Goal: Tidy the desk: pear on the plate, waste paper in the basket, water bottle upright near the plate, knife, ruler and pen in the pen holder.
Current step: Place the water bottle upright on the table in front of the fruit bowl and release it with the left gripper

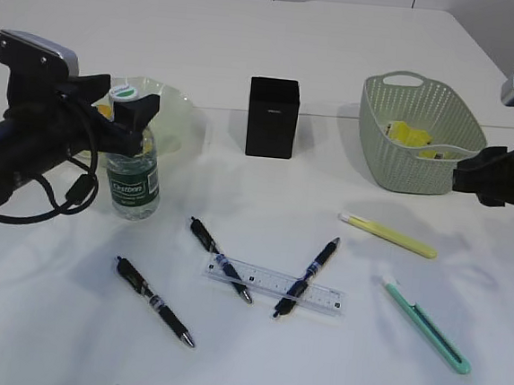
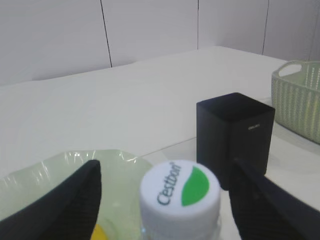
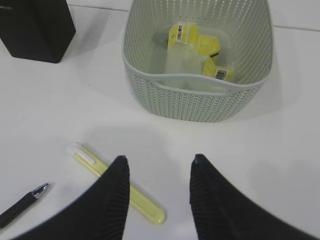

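The water bottle (image 1: 133, 182) is seen upright at left of frame, just in front of the plate (image 1: 182, 107). The left gripper (image 2: 165, 200) is spread wide around its cap, untouching. The right gripper (image 3: 157, 192), part open and empty, is positioned at lower frame before the basket (image 3: 200, 102), where the waste paper (image 3: 197, 45) lies.

the white tabletop (image 1: 360, 48) carries the plate (image 1: 179, 105), upright water bottle (image 1: 132, 182), pen holder (image 1: 272, 117), basket (image 1: 417, 161), three black pens (image 1: 155, 301), a clear ruler (image 1: 271, 284), a yellow knife (image 1: 388, 235) and a green knife (image 1: 425, 324).
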Available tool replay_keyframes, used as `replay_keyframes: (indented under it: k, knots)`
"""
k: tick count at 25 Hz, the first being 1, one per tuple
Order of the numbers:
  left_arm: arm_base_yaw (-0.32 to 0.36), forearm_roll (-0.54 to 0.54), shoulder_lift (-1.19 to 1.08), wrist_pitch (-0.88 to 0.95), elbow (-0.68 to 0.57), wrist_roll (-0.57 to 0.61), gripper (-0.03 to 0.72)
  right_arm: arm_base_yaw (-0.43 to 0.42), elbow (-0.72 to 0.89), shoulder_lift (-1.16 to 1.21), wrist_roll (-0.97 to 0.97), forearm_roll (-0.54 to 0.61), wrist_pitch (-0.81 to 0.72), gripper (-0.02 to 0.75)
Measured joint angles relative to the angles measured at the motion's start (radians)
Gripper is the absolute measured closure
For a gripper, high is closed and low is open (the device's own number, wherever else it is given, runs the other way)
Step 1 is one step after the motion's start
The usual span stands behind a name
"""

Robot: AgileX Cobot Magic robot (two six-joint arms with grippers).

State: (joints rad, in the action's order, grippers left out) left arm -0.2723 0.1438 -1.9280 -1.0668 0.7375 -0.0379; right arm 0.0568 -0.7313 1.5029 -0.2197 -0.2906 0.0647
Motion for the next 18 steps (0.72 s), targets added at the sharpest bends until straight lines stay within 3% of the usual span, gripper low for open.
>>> replay_keyframes:
  k: [18]
  knots:
    - [0.0,0.011,0.162,0.098,0.0,-0.069,0.125,0.0,0.0,0.0,0.0,0.0,0.0,0.436]
